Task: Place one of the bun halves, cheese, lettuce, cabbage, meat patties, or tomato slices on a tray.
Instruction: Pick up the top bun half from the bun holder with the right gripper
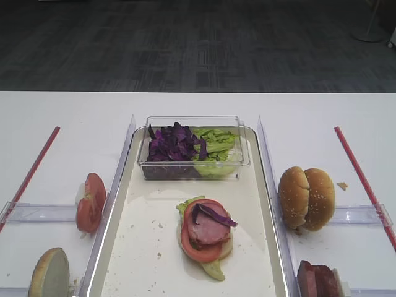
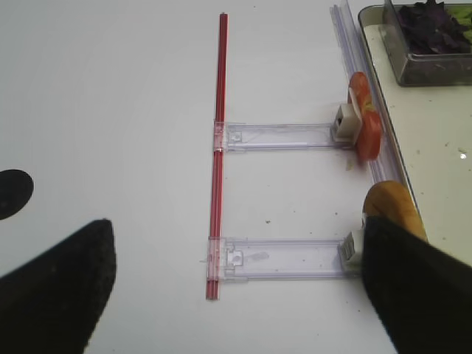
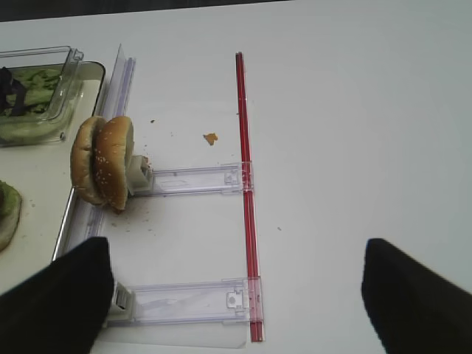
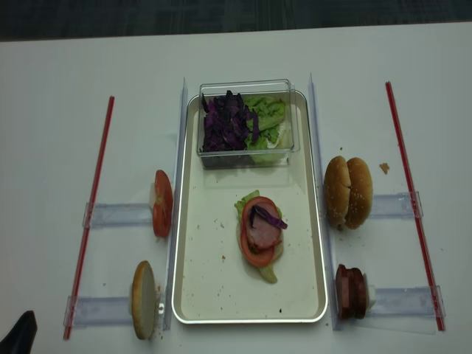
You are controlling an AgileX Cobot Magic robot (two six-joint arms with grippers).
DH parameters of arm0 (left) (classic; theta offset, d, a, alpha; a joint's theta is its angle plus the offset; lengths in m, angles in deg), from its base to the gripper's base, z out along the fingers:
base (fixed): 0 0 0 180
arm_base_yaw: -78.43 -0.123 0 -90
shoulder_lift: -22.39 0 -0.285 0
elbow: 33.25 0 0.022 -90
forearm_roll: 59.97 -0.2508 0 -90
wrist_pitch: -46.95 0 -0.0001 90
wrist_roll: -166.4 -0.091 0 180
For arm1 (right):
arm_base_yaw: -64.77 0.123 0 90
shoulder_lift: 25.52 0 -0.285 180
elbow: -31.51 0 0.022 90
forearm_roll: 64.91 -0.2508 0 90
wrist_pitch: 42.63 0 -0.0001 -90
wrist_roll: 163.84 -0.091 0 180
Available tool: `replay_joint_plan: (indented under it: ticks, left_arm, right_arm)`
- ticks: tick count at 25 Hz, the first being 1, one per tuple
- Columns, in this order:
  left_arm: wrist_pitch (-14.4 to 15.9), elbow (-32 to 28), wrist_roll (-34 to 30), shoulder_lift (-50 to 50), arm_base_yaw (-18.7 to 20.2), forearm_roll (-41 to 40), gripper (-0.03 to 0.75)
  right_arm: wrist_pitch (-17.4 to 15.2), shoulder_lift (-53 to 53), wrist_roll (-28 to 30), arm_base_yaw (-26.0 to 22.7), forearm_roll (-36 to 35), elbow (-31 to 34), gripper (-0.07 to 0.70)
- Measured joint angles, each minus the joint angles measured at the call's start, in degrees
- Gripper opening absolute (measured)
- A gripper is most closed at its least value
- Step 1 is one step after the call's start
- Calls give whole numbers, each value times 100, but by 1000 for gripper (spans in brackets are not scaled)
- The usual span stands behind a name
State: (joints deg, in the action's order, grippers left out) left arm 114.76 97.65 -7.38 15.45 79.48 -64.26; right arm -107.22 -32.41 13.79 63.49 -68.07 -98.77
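- The tray (image 4: 193, 295) sits in the middle of the white table (image 4: 59, 88), and it serves as the landmark for everything here.
- On the tray's middle is a stack: pale bun base, lettuce (image 4: 245, 200) peeking out at the far side, a tomato slice (image 4: 254, 256), a meat slice (image 4: 262, 234), and a strip of purple cabbage (image 4: 267, 216) lying on top.
- At the tray's far end stands a clear plastic tub (image 4: 247, 155), purple cabbage in its left part, green leaves in its right.
- Right of the tray, two sesame bun halves (image 4: 349, 192) stand on edge, pressed together, at the tip of a clear holder rail (image 3: 192, 179).
- Also right of the tray but nearer the camera, the meat patties (image 4: 350, 291) stand on edge on a second rail.
- Left of the tray, tomato slices (image 4: 162, 203) stand upright; nearer the camera, a single bun half (image 4: 143, 299) stands on edge.
- Red strips (image 4: 92, 214) run along the table well out from the tray on both sides.
- Right gripper (image 3: 236, 295): jaws spread wide and empty, hovering over the table right of the tray, near side of the bun halves, touching nothing.
- Left gripper (image 2: 236, 287): fingers wide apart, empty too, left of the tray, one finger (image 2: 420, 287) covering part of the single bun half in the wrist view.
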Motion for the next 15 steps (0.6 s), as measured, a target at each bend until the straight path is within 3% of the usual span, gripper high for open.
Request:
replay_joint_plan:
  ticks: [15]
  left_arm:
    - [0,0,0,0,0,0,618]
  right_arm:
    - [0,0,-4,0,0,0,692]
